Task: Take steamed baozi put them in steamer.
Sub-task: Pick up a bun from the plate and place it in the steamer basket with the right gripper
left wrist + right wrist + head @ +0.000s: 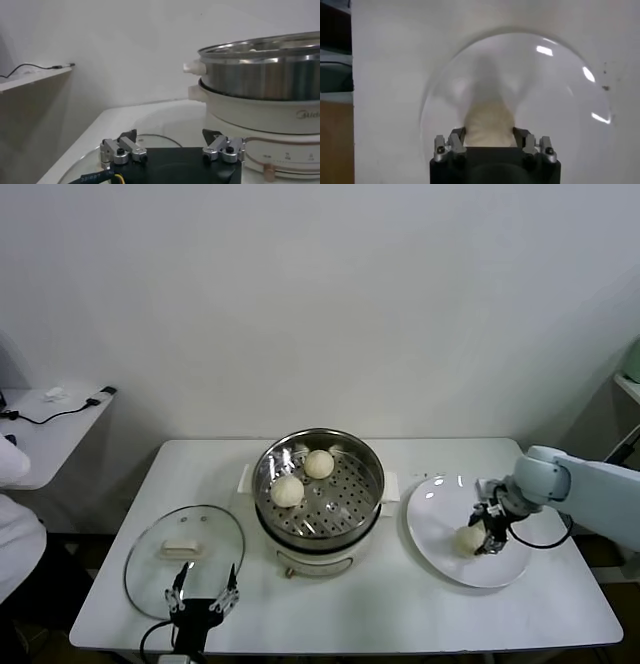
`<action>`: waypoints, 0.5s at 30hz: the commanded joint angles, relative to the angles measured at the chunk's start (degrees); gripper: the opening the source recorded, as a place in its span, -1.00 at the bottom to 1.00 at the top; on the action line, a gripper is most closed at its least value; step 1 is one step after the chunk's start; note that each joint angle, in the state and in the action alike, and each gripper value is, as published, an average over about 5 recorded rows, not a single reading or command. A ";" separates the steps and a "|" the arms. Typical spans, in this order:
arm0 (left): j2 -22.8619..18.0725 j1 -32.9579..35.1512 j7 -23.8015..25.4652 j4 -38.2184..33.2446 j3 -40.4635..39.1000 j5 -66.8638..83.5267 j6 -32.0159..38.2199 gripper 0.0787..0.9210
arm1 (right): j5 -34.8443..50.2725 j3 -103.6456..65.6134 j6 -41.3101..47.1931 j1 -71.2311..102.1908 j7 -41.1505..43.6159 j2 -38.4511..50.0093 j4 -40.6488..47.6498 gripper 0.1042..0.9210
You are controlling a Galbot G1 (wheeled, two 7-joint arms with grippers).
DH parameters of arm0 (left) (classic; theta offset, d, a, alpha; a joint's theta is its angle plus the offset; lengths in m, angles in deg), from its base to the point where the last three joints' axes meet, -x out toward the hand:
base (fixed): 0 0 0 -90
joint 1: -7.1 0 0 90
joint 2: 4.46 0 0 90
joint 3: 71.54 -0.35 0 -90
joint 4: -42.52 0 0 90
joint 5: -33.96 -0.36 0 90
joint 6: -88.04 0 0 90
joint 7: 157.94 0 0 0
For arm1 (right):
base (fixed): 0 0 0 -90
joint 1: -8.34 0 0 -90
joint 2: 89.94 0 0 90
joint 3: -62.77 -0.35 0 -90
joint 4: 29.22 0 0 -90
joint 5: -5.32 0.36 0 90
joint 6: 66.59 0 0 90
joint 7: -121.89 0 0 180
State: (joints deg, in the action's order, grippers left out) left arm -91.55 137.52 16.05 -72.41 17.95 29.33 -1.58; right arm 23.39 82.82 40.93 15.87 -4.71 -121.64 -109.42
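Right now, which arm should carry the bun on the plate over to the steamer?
The right. Its hand is down on the plate with fingers around that baozi. The left hand hangs open by the glass lid, across the steamer.

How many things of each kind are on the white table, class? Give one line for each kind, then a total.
Baozi: 3, two in the steamer and one on the plate, between the right claw's fingers
Steamer: 1
Plate: 1
Glass lid: 1
Total: 6
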 commanded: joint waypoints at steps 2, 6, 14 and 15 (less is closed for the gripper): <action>-0.07 -0.22 0.16 -0.32 -0.51 -0.02 -0.29 0.77 | 1.26 2.92 -11.51 -23.90 11.99 -4.49 -0.72 0.34; -0.01 -0.18 0.22 -0.62 -0.65 -0.04 -0.39 0.77 | 3.78 2.60 -17.79 -32.46 15.47 -11.99 -0.59 0.34; 0.09 0.17 0.23 -1.07 -0.11 0.00 -0.14 0.77 | 5.27 -0.93 -26.86 -35.45 14.69 -24.69 -8.28 0.34; 0.06 0.26 0.22 -1.15 -0.05 0.00 -0.10 0.77 | 4.66 -0.51 -27.99 -34.84 13.75 -25.88 -9.58 0.34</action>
State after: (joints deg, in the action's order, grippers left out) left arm -91.49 137.54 16.29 -73.32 17.72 29.30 -1.81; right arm 26.91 83.33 24.80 -9.06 6.78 -134.41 -112.43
